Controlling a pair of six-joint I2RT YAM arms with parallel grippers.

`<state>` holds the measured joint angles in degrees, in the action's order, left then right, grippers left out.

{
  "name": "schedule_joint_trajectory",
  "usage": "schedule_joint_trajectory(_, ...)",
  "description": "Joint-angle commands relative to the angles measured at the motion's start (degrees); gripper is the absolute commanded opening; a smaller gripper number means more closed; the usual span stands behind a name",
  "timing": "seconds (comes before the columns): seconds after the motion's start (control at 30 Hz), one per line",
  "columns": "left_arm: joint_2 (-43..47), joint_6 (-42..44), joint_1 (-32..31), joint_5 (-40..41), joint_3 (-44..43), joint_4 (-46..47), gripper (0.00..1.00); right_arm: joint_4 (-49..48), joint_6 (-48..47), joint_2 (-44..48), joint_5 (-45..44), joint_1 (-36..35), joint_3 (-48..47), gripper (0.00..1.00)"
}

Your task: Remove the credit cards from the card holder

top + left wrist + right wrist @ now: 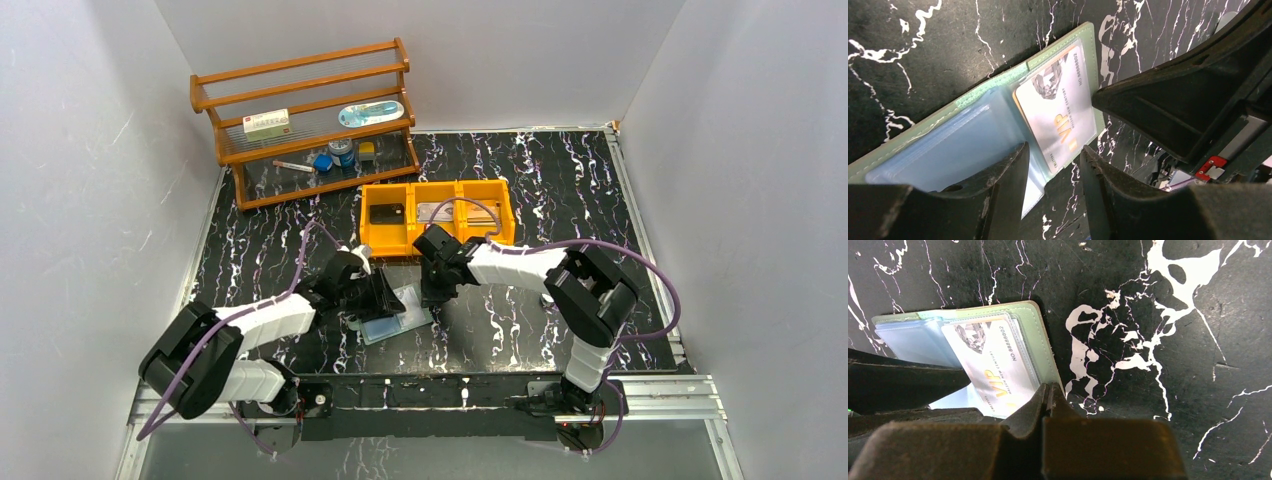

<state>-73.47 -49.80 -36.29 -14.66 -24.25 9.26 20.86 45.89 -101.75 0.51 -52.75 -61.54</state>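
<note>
The pale teal card holder [396, 322] lies open on the black marbled table between both grippers. A silvery credit card [1058, 110] marked VIP sits in its right-hand clear sleeve, its lower end sticking out past the sleeve. Blurry bluish sleeves [948, 150] fill the left half. My left gripper [1053, 152] hovers open just over the card's lower corner, with nothing between its fingers. My right gripper [1048, 388] is shut, its tips down on the holder's green edge [1037, 340] beside the card [993, 360]; whether it pinches that edge I cannot tell.
An orange three-compartment bin [437, 190] stands just behind the grippers, with a dark item in its left cell and a flat greyish one in the middle. A wooden rack [305, 120] with small items stands at the back left. White walls close in both sides.
</note>
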Motion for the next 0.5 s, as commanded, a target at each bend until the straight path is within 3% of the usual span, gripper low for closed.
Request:
schedule_joint_trajectory(0.0,-3.55,-2.93,-0.01,0.84,1.35,-0.21,0.42,-2.51,0.47,-2.43,4.91,-0.29,2.66,0.00)
schedule_joint_trajectory(0.17,-6.79,-8.56,-0.09,4.96,4.45,2.51,0.39,-6.35,1.73,-2.56,10.61,-0.29,5.17,0.00)
schedule_joint_trajectory(0.3,-2.72,-8.03,-0.09,6.53,5.16,0.33,0.38,-4.13,1.53,0.25,7.58,0.99,4.80,0.02)
schedule_joint_trajectory(0.47,1.18,-7.02,-0.09,7.71,6.14,-2.62,0.38,-4.30,-1.07,6.36,11.88,4.96,2.05,0.26)
